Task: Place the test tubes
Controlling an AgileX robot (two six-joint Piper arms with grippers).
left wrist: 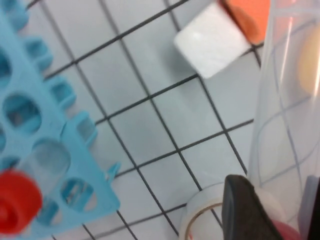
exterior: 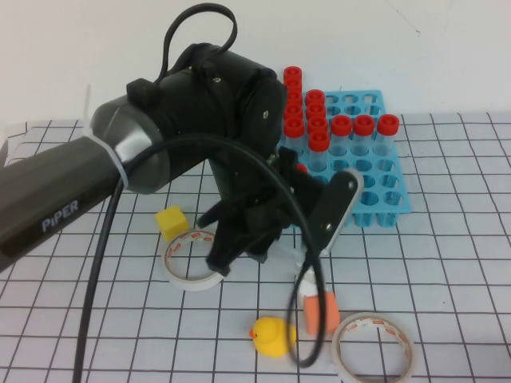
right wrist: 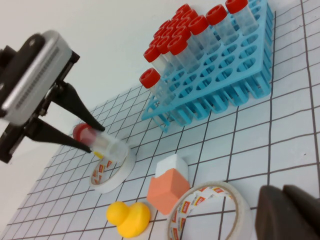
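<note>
One red-capped test tube (right wrist: 107, 144) is being gripped near its cap by the left gripper (right wrist: 91, 136), w/ jaws partly closed on it. It is being carried tilted, nearly horizontal, above the worktop (exterior: 447, 279), approx. over a tape roll (right wrist: 120, 177).

The blue rack (exterior: 382, 214) is being seen at approx. 1 o'clock from that gripper, near but apart. Roughly a dozen capped tubes (exterior: 317, 128) are being kept upright in its wells, mostly toward the 9 o'clock side. The rows at the rack's 6 o'clock edge are being left empty except for one tube.

The task is being judged as well along but not done. The held tube isn't in a well yet: it needs to be stood cap-up, lined up over an empty well & lowered. No other loose tubes are being seen on the worktop, but part of it is being hidden by the arm, so whether this is the last one can't be told.

The right gripper (right wrist: 282, 202) is being kept closed on nothing, low at approx. 5 o'clock of the worktop, just beside a second tape roll (right wrist: 197, 202). It is being judged as parked.
</note>
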